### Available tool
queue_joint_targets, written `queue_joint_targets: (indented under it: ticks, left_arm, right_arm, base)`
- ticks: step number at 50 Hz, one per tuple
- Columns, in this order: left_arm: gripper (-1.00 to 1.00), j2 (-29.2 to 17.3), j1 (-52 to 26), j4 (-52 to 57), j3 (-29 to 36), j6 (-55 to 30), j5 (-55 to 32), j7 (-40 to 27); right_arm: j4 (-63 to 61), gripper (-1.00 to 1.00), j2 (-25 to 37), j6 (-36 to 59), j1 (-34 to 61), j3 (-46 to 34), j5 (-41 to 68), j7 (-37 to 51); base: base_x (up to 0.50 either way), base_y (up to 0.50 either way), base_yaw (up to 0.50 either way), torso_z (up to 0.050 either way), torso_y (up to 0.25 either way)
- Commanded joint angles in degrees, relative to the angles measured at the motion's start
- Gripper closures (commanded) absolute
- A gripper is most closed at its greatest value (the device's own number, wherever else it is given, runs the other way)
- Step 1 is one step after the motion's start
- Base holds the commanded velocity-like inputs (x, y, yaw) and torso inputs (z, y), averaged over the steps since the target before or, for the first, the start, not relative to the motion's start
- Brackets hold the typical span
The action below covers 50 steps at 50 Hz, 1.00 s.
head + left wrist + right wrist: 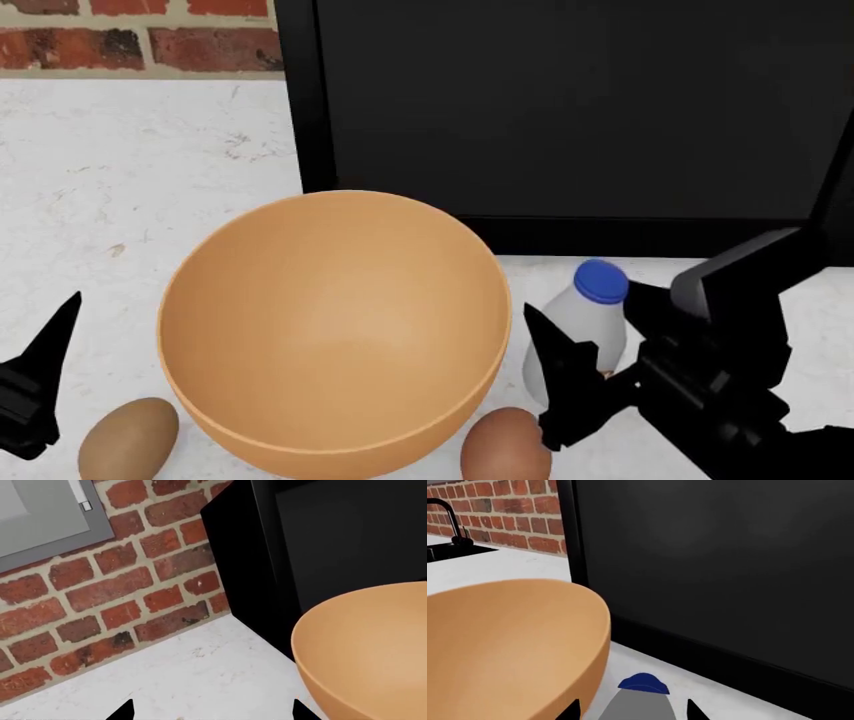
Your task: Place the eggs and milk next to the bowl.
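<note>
R gripper (587, 385) jaws straddle the milk (583, 325) by the bowl (334, 330); can't tell if clamped. I'd release straight, no tipping. L gripper (210, 712) apart, empty.

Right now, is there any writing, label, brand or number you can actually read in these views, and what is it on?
None can be read.
The milk bottle: only its white body and blue cap show; any label is hidden by the right gripper or turned away.
The bowl, both eggs, the black appliance and the brick wall carry no text.
</note>
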Motion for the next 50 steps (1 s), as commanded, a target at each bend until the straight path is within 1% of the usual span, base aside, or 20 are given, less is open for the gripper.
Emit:
queue_joint_targets:
  ticks: [1, 50]
  left_arm:
    - [-1.00, 0.2, 0.1, -0.8, 0.3, 0.7, 0.6, 0.4]
    - [-1.00, -0.2, 0.0, 0.0, 0.0, 0.0, 0.0, -0.2]
  right_arm:
    - [0.8, 1.00, -0.2, -1.3, -0.2, -0.2, -1.5, -1.1]
    - [5.7, 1.00, -1.8, -4.1, -0.5, -1.7, -2.9, -3.0]
  base:
    - [0.00, 0.00, 0.00, 0.000, 0.000]
    - [0.00, 0.00, 0.00, 0.000, 0.000]
